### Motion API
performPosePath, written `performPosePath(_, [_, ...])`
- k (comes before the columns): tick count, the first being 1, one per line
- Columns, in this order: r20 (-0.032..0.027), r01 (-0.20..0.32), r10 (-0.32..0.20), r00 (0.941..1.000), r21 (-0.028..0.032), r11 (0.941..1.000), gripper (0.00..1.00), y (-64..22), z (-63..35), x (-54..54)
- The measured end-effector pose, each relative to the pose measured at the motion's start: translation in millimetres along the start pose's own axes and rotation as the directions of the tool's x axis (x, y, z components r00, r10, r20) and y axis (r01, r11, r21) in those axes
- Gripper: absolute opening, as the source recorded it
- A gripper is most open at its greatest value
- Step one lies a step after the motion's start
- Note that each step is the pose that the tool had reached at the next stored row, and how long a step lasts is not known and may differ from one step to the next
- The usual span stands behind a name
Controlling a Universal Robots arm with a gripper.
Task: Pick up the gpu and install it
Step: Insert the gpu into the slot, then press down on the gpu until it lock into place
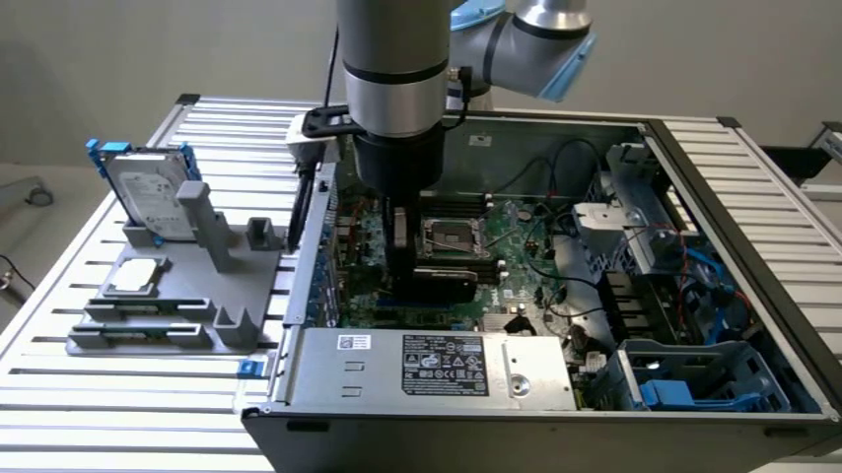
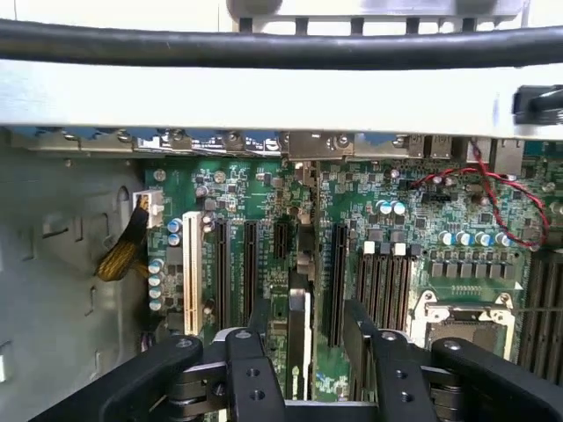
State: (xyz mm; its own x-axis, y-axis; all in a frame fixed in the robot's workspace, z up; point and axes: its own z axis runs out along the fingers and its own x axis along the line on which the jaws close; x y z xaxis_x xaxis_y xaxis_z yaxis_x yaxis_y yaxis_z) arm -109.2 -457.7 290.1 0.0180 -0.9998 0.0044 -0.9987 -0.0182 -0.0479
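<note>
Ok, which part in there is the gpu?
Look inside the open computer case, at the green motherboard. The gpu is the thin card standing on edge in a slot, between the fingers of the open hand; the slots beside it are empty.

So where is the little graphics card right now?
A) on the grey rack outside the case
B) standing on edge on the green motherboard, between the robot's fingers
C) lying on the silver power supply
B: the wrist view shows the gpu upright on the motherboard, with the open gripper straddling it.
</note>
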Motion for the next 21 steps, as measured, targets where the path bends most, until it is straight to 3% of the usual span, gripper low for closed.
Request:
performPosePath(3, [0.0002,0.000,0.000,1.0000,-0.0007,1.0000,0.45,-0.3,-4.5,0.0])
performPosePath(7, [0.0001,0.000,0.000,1.0000,-0.0008,1.0000,0.20,-0.3,-4.6,0.0])
performPosePath(8, [0.0000,0.000,0.000,1.0000,-0.0009,1.0000,0.20,-0.3,-4.6,0.0])
performPosePath(10, [0.0000,0.000,0.000,1.0000,-0.0009,1.0000,0.11,-0.3,-4.6,0.0])
performPosePath(21, [0.0000,0.000,0.000,1.0000,0.0007,1.0000,0.11,-0.4,-4.5,0.0])
